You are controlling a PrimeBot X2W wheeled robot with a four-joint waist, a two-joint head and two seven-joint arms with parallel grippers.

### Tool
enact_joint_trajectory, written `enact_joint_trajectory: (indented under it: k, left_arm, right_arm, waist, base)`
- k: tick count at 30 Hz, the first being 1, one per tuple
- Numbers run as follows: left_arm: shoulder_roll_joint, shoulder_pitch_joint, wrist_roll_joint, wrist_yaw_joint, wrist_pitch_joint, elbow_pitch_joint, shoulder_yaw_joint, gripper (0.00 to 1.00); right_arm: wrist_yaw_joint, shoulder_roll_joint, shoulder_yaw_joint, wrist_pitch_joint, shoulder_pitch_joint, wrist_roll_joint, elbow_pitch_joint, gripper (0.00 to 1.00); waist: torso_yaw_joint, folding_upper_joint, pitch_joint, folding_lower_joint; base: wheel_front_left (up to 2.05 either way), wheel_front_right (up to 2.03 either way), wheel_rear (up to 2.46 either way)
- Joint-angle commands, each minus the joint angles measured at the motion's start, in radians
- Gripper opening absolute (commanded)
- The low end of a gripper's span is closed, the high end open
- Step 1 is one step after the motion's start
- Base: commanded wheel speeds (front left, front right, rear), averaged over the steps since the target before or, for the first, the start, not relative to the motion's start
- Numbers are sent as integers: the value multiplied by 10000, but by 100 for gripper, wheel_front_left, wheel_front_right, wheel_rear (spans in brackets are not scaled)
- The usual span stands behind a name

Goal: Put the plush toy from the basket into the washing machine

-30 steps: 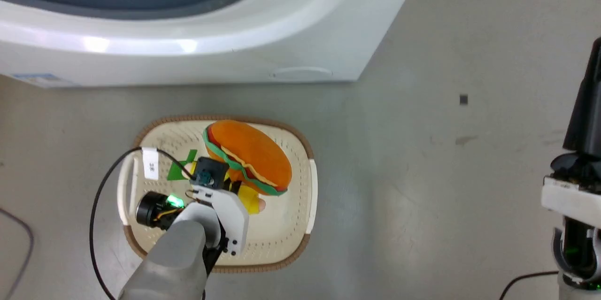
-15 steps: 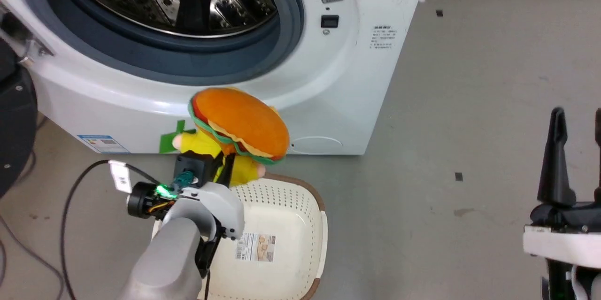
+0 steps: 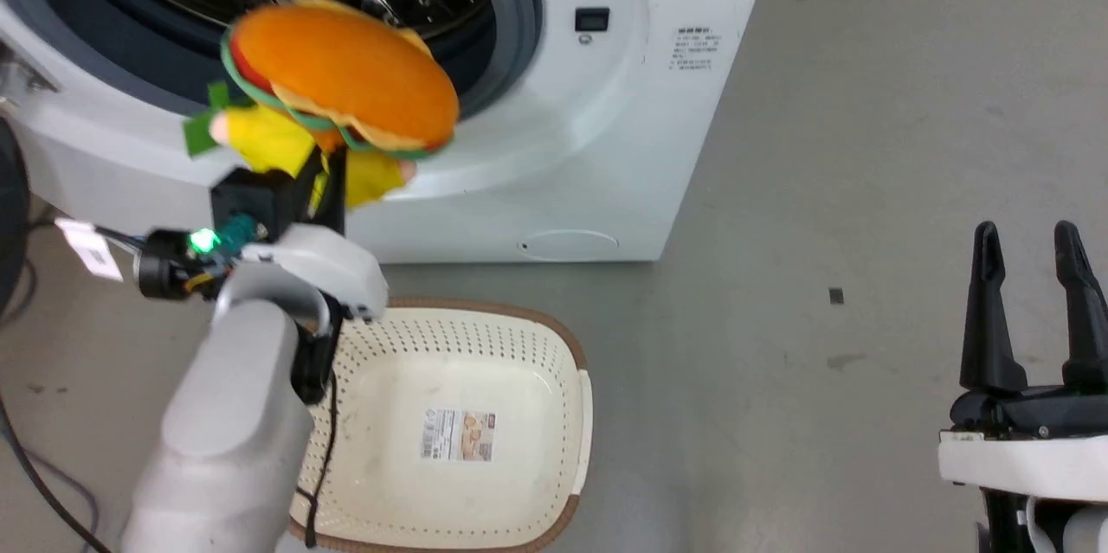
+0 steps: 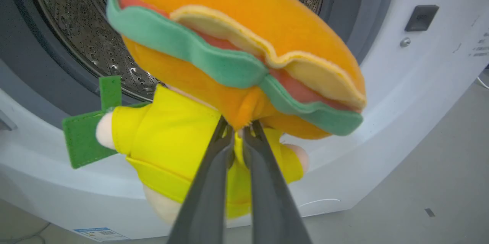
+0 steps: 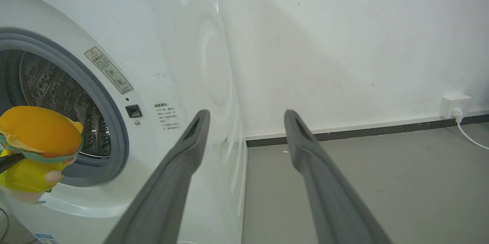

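The hamburger plush toy (image 3: 342, 77) hangs in the air in front of the washing machine's (image 3: 606, 146) open round mouth, level with the grey gasket's lower rim. My left gripper (image 4: 238, 129) is shut on the toy's (image 4: 237, 45) orange underside, above its yellow body. The steel drum (image 4: 65, 37) lies right behind it. The cream basket (image 3: 537, 363) sits on the floor below, holding nothing but its label sticker. My right gripper (image 3: 1030, 267) stands open at the lower right, far from the toy (image 5: 38, 141), with nothing between its fingers.
A dark round door edge (image 3: 10, 189) shows at the far left. Black cables (image 3: 35, 466) trail on the grey floor at the left. A wall socket with a white cord (image 5: 454, 108) sits by the skirting to the right of the machine.
My left gripper has lifted the toy out of the basket and up to the drum opening. The head camera has tilted up, so the whole picture has shifted.
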Motion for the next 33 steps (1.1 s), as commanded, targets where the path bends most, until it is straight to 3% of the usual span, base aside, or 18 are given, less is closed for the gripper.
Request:
enact_joint_trajectory:
  k: [1, 17, 33]
  left_arm:
    - [100, -395, 66, -40, -54, -23, 120, 0]
    - [1099, -4874, 269, -208, -55, 1535, 874, 0]
    - [1725, -8561, 311, -306, -54, 3627, 982, 0]
  right_arm:
    - [8, -4, 22, -44, -167, -30, -58, 100]
    - [8, -4, 100, -44, -1699, 17, -496, 100]
    - [8, -4, 54, -44, -2305, 16, -777, 100]
  waist:
    - [-213, -1, 463, 1]
    - [-996, -1, 3689, 1]
    - [-1225, -1, 5187, 1]
  base:
    - [0, 0, 0]
    - [0, 0, 0]
    - [0, 0, 0]
